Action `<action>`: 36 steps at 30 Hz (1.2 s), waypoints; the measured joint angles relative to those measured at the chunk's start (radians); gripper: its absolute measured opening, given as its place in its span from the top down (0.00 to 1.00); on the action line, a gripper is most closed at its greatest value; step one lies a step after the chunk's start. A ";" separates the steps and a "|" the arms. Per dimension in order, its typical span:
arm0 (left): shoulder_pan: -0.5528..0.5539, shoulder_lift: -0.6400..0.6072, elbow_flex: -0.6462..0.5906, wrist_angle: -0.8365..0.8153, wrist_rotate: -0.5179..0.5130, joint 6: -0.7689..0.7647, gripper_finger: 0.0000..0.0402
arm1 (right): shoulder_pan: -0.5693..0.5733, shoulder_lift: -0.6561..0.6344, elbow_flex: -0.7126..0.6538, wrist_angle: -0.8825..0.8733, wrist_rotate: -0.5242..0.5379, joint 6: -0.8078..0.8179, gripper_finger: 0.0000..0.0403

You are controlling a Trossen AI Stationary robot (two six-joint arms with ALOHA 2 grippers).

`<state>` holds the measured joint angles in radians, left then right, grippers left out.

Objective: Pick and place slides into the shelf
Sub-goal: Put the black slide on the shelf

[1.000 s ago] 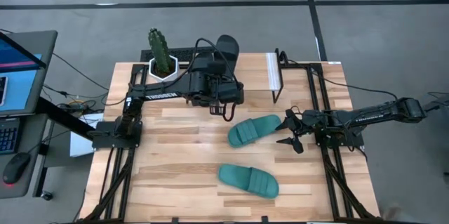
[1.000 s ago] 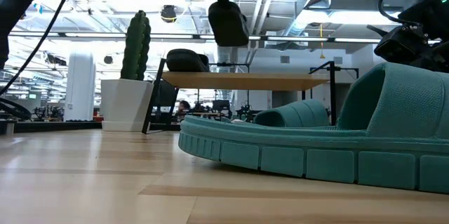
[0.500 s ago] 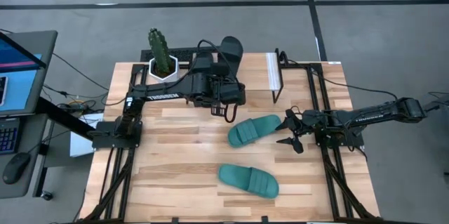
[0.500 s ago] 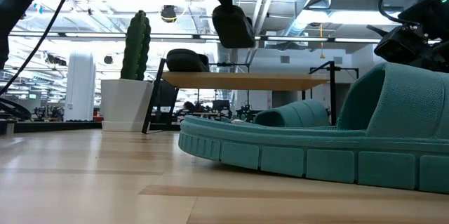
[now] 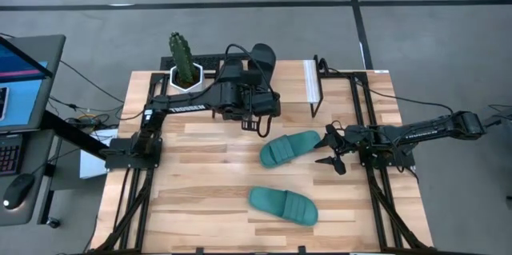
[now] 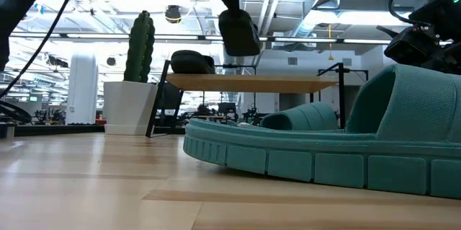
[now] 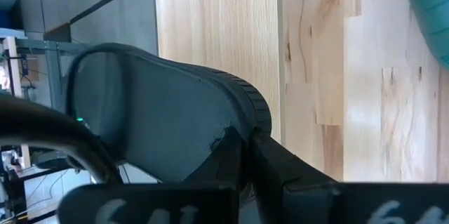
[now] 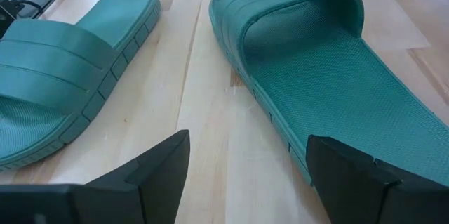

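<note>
My left gripper (image 5: 259, 77) is shut on a black slide (image 5: 262, 53), which hangs in the air at the table's far side, just above the shelf's wooden top (image 6: 252, 83) in the low view. The shelf's white end (image 5: 311, 85) stands right of it. Another dark rounded shape (image 6: 191, 62) shows above the shelf's top panel. Two teal slides (image 5: 290, 147) (image 5: 282, 205) lie sole-down on the table. My right gripper (image 5: 332, 149) waits open just right of the farther teal slide (image 8: 330, 69), touching nothing. My left gripper pinches the black slide's edge (image 7: 226, 134) between its two shut fingers (image 7: 280, 171); they hide the exact spot. The fingers slant down toward the table's far side. The slide (image 6: 239, 32) hangs below them, lifted clear of table and shelf.
A potted cactus (image 5: 183, 61) stands at the far left next to the shelf. A laptop (image 5: 24, 79) sits off the table's left edge. Black frame rails (image 5: 376, 199) run along both table sides. Bare planks lie left of the teal slides.
My left gripper has sunk a little with the black slide, which hangs slightly lower over the shelf's top than before. The right arm and both teal slides have kept still.
</note>
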<state>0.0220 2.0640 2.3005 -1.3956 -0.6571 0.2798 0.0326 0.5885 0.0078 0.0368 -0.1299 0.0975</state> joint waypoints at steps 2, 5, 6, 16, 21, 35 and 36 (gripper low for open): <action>0.003 0.000 0.000 0.000 0.002 0.001 1.00 | 0.000 0.000 0.000 0.000 0.000 0.000 0.33; 0.005 0.000 0.000 -0.023 0.005 0.001 1.00 | 0.000 0.000 0.000 0.000 0.000 0.000 0.33; 0.005 0.000 0.000 -0.032 0.005 0.001 1.00 | 0.000 0.000 0.000 0.000 0.000 0.000 0.33; -0.028 -0.003 -0.001 -0.094 -0.028 -0.019 1.00 | 0.000 0.000 0.000 0.000 0.000 0.000 0.33; -0.049 -0.045 -0.001 -0.093 -0.051 -0.033 1.00 | 0.000 0.000 0.000 0.000 0.000 0.000 0.33; -0.128 -0.266 0.000 -0.085 -0.036 -0.056 1.00 | 0.000 0.000 0.000 0.000 0.000 0.000 0.33; -0.135 -0.274 0.000 -0.087 -0.036 -0.060 1.00 | 0.000 0.000 0.000 0.000 0.000 0.000 0.33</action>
<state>-0.1130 1.7896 2.3001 -1.4826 -0.6926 0.2199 0.0322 0.5888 0.0076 0.0364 -0.1299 0.0975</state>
